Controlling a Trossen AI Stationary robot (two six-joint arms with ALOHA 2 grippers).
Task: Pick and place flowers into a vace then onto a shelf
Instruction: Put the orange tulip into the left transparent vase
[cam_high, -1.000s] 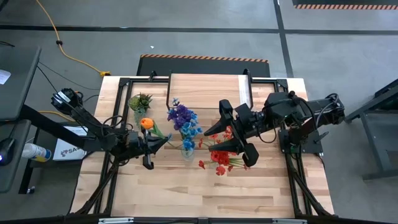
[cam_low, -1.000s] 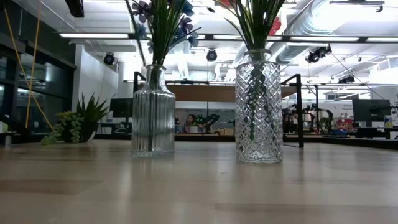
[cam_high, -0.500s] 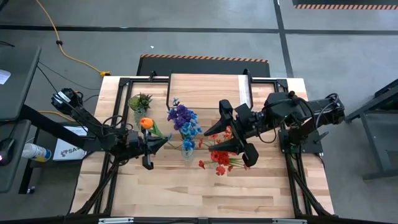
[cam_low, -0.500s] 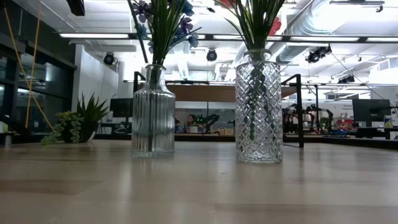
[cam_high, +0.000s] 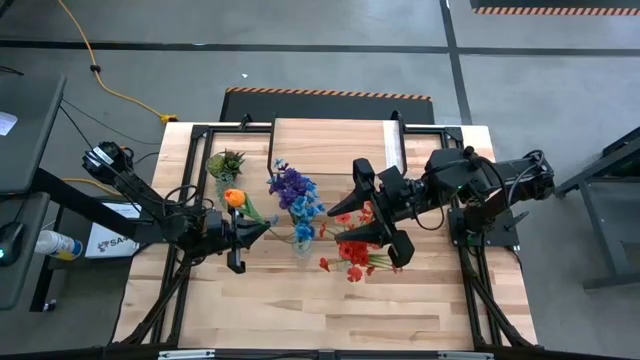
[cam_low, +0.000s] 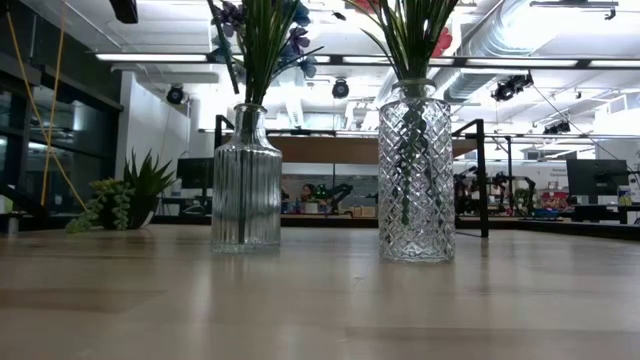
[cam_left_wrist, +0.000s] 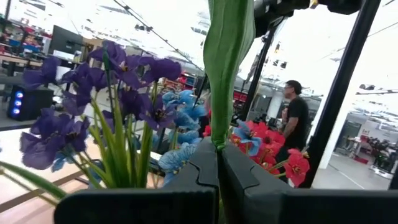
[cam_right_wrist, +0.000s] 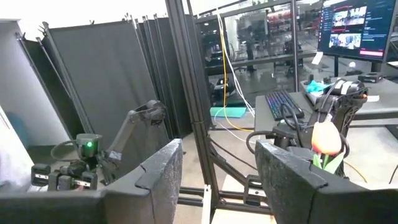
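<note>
- Our left gripper (cam_high: 262, 229) is clamped tight on the green stem of the orange flower (cam_high: 235, 198); in the left wrist view the stem (cam_left_wrist: 227, 68) rises straight out from between the closed fingers (cam_left_wrist: 205, 167).
- The ribbed vase (cam_low: 246, 180), already holding purple and blue flowers (cam_high: 296, 193), stands just beyond our left gripper's tip, toward the table's middle. The right arm is plainly the one nearer the high camera.
- We judge the next move turns on swinging that long stem upright and lowering its foot into the vase mouth.
- Our right gripper (cam_high: 347, 222) hovers, fingers (cam_right_wrist: 163, 171) apart and empty, beside the red flowers (cam_high: 355, 255) in the diamond-cut vase (cam_low: 415, 172).
- The shelf (cam_high: 335, 144) waits at the table's far edge.
</note>
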